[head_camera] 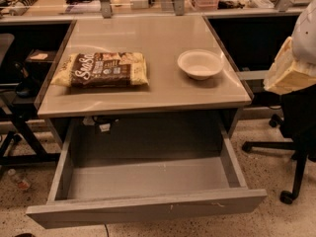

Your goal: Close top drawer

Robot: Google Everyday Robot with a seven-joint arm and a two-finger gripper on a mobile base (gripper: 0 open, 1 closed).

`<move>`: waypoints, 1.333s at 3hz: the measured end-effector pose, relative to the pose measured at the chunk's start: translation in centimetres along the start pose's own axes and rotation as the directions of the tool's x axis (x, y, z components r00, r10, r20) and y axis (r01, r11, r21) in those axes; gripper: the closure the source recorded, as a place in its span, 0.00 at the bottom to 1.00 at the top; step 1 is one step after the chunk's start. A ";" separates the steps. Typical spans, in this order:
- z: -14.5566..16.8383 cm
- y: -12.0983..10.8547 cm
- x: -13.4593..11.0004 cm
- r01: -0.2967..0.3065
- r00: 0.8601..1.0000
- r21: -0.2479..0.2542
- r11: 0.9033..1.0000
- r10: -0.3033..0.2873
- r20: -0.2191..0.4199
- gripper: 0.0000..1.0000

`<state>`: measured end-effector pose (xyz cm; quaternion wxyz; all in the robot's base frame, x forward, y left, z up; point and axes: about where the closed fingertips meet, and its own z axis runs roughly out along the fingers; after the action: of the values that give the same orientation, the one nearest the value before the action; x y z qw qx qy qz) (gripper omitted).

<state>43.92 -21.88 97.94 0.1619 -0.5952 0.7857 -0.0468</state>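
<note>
At the far left, beside the left edge of the counter, there is a black metal frame standing on the speckled floor, and a small bottle-like thing lies on the floor near its foot.

On the counter, close to the left edge and nearer to the front edge than to the back, a brown and cream snack bag lies flat with its long side along the front edge.

Under the front edge of the counter the top drawer is pulled far out toward the camera. It is wide and shallow, grey, almost as wide as the counter. Its flat front has no handle and carries some small white scuff marks. The inside floor and both side walls of the drawer can be seen from above.

More to the right on the counter, near the right edge, a white bowl stands upright. It is well apart from the snack bag and does not touch it.

Beyond the right edge of the counter, a black office chair stands on its wheels on the floor. Above this chair, at the right border of the view, the pale pincer hangs in the air. It is beside the right edge of the counter, well apart from the drawer, and it touches nothing that I can see. If the pincer is open or closed, I cannot tell.
</note>
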 end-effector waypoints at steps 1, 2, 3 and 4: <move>0.2 2.8 1.6 -0.049 0.998 -0.033 0.998 0.048 -0.033 1.00; 1.4 7.7 3.6 -0.115 0.991 -0.122 0.986 0.106 -0.076 1.00; 3.4 12.8 4.0 -0.115 0.991 -0.244 0.963 0.093 -0.101 1.00; 3.4 12.8 4.0 -0.115 0.991 -0.245 0.963 0.093 -0.101 1.00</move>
<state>32.22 -21.64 90.54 0.0529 -0.5661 0.8219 0.0349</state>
